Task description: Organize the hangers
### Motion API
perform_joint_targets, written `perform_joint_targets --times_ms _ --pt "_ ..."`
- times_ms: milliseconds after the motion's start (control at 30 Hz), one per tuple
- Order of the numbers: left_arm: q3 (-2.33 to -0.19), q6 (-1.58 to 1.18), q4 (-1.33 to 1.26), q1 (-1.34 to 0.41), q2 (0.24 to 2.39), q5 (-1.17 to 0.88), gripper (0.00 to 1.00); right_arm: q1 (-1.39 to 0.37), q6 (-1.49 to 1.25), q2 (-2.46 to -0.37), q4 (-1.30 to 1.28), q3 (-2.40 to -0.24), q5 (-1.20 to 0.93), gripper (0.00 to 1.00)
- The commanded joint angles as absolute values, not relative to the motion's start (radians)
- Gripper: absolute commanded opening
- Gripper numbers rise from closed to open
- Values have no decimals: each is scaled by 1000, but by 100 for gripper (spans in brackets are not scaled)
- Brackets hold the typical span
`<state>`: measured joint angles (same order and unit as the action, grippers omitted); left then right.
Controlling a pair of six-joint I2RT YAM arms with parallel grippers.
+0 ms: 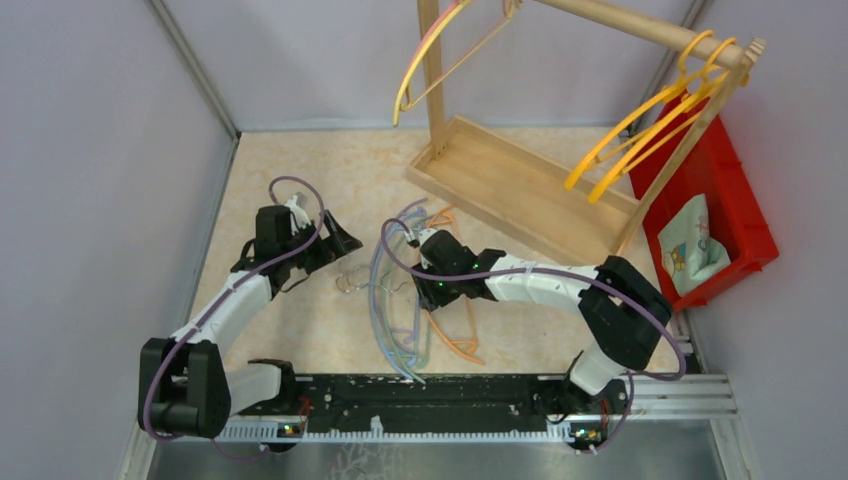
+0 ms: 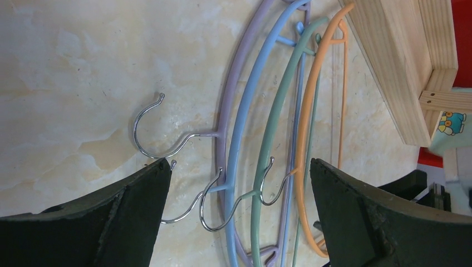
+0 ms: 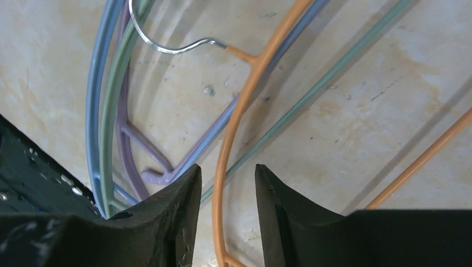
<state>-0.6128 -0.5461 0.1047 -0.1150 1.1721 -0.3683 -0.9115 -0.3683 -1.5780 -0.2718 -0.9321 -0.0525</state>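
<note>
My right gripper (image 3: 225, 175) is standing narrow, with a little daylight on either side of the orange hanger (image 3: 253, 64). Its wire is running between my fingers, and as far as I can see I am not clamping it. The nearest risk is in closing. The wire is thin and curved, so an off-centre pinch could be letting it roll out from the pads or pivot once it is leaving the table (image 3: 362, 139).

Just beside my inner finger, the blue hanger (image 3: 92, 111), the green hanger (image 3: 108, 117) and the purple hanger (image 3: 150, 164) are lying bundled. Two of their lower bars are crossing the orange arc just ahead of my fingertips. With the frames overlapping like that, lifting the orange one could be dragging the others along. Its metal hook (image 3: 167, 49), lying further ahead over the bundle, could be catching on them.

Across the pile, my left gripper (image 2: 239, 167) is hanging wide open and holding nothing, with several hooks lying between its fingers. If it is pressing down while I am pulling, we could be tugging one tangle against ourselves.

Farthest from both hands, the wooden rack (image 1: 520, 185) is carrying the yellow hangers (image 1: 640, 130). A hanger swinging in my grip could be knocking those loose.
</note>
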Motion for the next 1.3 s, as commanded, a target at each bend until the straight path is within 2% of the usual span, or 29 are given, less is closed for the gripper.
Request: perform_joint_targets --times_ms 0,200,467,533,667,767,867,1067,1267 --pt "-608 -543 102 -107 1158 -373 100 -954 -322 -1519 -329 -963 -51 43" --pt "-582 -539 95 -107 1163 -379 100 -956 -325 -1575 -312 -924 -75 45" --pt "-560 -530 116 -106 1121 -356 100 -957 -332 -1684 -251 -905 -110 42" --pt "-553 -529 124 -106 1108 -350 100 -956 -328 -1699 -246 -905 -112 39" --pt "-542 -530 136 -106 1090 -345 100 -956 -324 -1705 -245 -898 -117 24" --pt "-538 -533 140 -106 1072 -340 100 -956 -331 -1665 -264 -888 -117 11" --pt "-537 -536 137 -106 1062 -340 100 -956 -333 -1556 -345 -916 -105 3" --pt "-547 -540 123 -106 1073 -345 100 -946 -328 -1345 -593 -1076 -58 0" --pt "-560 -546 88 -107 1103 -360 100 -860 -419 -1176 -635 -1142 -123 0"
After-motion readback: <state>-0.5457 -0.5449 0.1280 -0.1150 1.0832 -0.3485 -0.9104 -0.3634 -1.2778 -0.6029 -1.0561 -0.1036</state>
